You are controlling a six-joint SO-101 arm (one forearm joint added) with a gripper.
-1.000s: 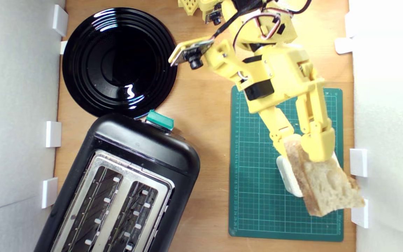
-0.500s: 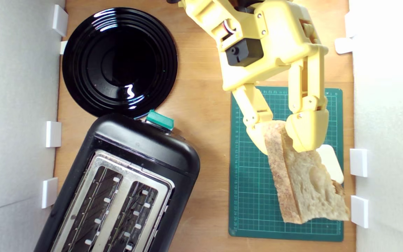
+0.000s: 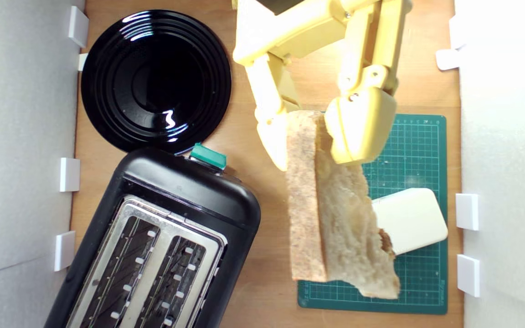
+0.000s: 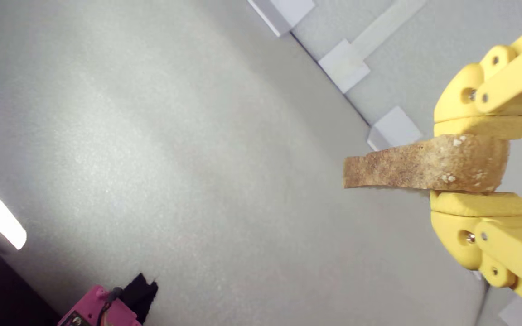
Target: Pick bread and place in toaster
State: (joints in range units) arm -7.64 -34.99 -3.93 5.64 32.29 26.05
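My yellow gripper is shut on the bread, a half-slice with pale crumb and a tan floury crust. The slice hangs in the air, held edge-on, over the left edge of the green mat as the exterior view shows it. The wrist view shows the bread's crust clamped between the two yellow fingers of the gripper. The black toaster with its silver top and two open slots stands at the exterior view's lower left, apart from the bread. Its teal lever knob points toward the plate.
A round black plate lies at the exterior view's upper left, touching the toaster's end. A white rounded block lies on the green cutting mat. Grey walls with white brackets close in the wooden table on both sides.
The gripper has lifted the bread off the white block and carried it toward the exterior view's left and upward. The white block is now uncovered.
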